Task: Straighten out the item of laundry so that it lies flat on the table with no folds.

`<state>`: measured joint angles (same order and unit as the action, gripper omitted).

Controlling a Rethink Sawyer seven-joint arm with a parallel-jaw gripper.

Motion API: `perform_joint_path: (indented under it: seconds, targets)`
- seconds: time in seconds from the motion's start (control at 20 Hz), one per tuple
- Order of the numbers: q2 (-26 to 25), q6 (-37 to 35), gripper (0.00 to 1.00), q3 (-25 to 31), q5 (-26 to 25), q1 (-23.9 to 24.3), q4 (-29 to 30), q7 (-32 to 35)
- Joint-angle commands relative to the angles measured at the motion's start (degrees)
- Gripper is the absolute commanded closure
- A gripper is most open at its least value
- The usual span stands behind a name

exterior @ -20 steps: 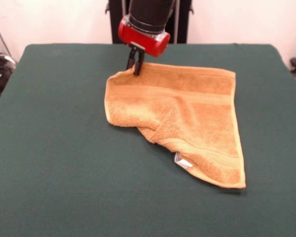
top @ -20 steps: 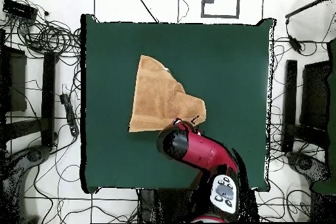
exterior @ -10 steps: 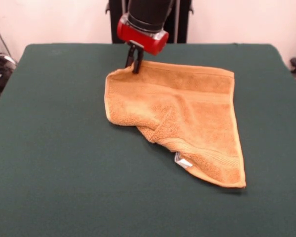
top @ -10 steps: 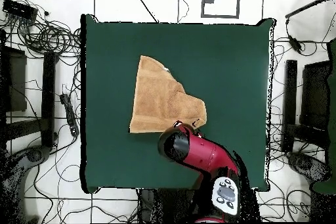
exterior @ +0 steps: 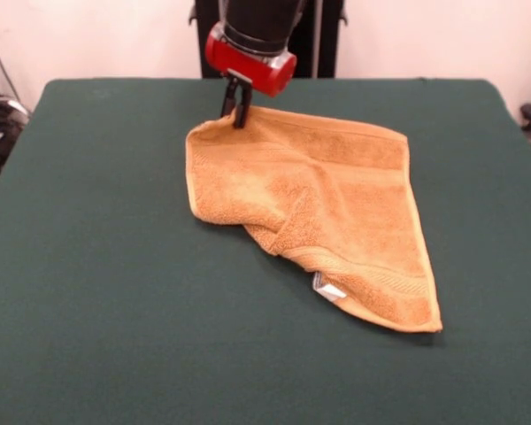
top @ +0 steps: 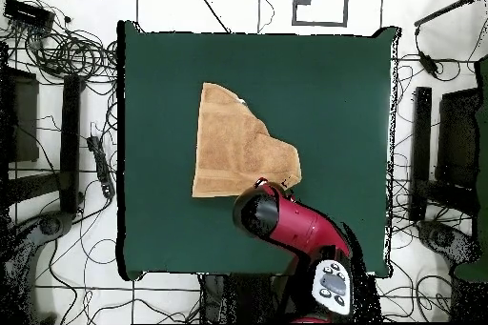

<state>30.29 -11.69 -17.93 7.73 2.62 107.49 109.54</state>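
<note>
The item of laundry, an orange-yellow towel (exterior: 336,204), lies on the green table (exterior: 88,266) with its near-left part folded under into a thick crease (exterior: 279,235). A white tag (exterior: 327,289) peeks out at its near edge. My gripper (exterior: 235,115) is at the towel's far-left corner, shut on that corner, which is raised a little off the cloth. In the overhead view the towel (top: 233,140) shows as a tapering shape, and the red arm (top: 286,226) covers the held corner and the gripper.
Green table surface (top: 334,83) surrounds the towel on all sides, widest on the right of the overhead view. Cables (top: 67,54) and dark stands (top: 448,150) ring the table on the floor.
The gripper has drawn back toward the robot and slightly left in the front view, dragging the towel's far edge with it. The far-right corner has slid inward.
</note>
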Motion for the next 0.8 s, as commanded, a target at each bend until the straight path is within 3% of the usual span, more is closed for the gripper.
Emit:
perform_joint_path:
  seconds: [0.05, 0.8]
  targets:
    - [0.1, -3.9, 1.00, 2.1, -2.1, 0.2, 4.7, 6.6]
    - [2.3, -5.5, 1.00, 1.8, -3.4, 1.2, 5.7, 6.1]
